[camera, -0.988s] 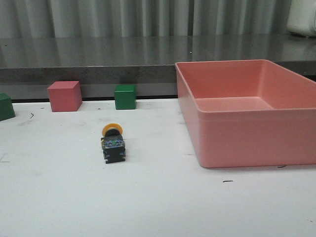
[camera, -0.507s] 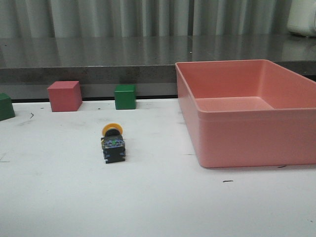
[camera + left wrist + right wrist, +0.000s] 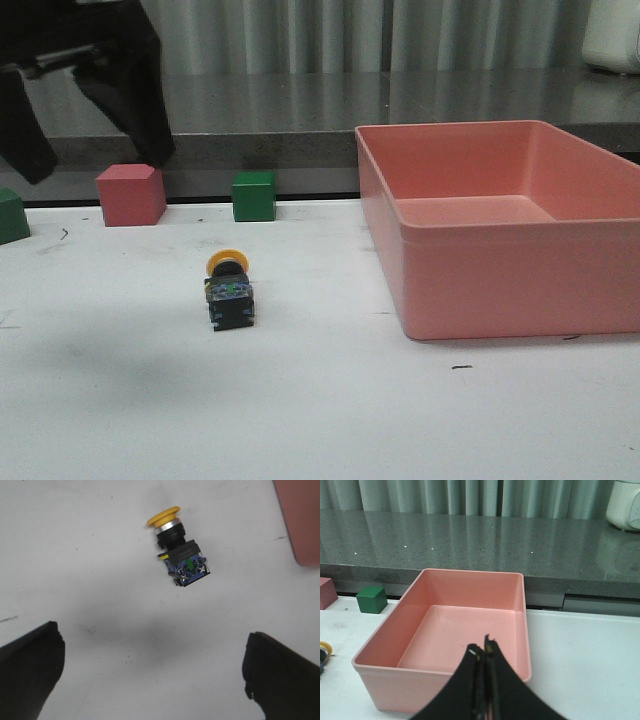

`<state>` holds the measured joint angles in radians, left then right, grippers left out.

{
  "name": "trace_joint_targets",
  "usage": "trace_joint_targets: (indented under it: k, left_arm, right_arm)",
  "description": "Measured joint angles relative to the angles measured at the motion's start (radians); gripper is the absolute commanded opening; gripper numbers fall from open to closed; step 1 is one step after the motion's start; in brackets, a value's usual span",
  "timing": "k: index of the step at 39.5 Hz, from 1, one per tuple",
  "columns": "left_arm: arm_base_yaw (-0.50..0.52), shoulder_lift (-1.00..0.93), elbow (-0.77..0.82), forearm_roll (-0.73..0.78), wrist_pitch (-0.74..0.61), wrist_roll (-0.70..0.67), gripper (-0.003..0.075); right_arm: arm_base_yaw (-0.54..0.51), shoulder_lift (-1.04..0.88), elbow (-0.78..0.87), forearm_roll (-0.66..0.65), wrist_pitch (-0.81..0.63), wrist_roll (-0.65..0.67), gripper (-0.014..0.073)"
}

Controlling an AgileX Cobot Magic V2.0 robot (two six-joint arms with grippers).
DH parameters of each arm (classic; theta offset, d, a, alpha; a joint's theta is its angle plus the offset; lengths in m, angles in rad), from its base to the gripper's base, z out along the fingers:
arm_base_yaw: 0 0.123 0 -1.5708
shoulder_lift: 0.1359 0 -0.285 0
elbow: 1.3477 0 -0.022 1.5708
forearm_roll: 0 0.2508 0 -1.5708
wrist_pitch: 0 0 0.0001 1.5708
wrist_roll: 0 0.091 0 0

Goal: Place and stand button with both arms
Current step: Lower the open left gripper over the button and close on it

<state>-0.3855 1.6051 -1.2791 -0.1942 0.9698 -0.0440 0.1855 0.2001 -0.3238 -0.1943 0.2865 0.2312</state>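
Nearest in the front view, the white surface (image 3: 330, 420) is bare apart from a few dark scuffs. A little farther back lies the button (image 3: 229, 292), on its side, black body toward the camera and yellow cap pointing away, well apart from the pink bin (image 3: 480, 290) on the right.

The left hand (image 3: 85, 110) hangs high at the upper left, up in the air and well off the button; its wrist view shows both fingers (image 3: 30, 675) spread wide with nothing between them and the button lying on the surface between and beyond them. The right hand (image 3: 484, 652) has its fingers pressed together, empty, and looks out over the bin.

At the back edge sit a pink cube (image 3: 131, 194), a green cube (image 3: 253, 195) and another green cube (image 3: 12, 216) at the far left.

Risks as I judge them: the button lies skewed to the fingers' line, so closing on the rounded cap could make it roll or squirt out. Gripping only the cap may let the heavier body swing, and it could topple when stood.
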Motion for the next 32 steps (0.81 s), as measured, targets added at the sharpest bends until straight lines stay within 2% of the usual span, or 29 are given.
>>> trace_joint_targets:
  k: [19,28,32]
  left_arm:
    - [-0.017,0.449,-0.426,-0.002,0.222,-0.163,0.0692]
    - [-0.056,0.594,-0.568,0.003,0.247,-0.180,0.0689]
    - [-0.065,0.641,-0.614,0.012,0.249,-0.195,0.0659]
  right_arm:
    - [0.000,0.000,0.000,0.000,0.000,-0.002,-0.0071]
    - [0.000,0.000,0.000,0.000,0.000,-0.002,-0.0071]
    - [0.000,0.000,0.000,0.000,-0.001,-0.002,-0.0071]
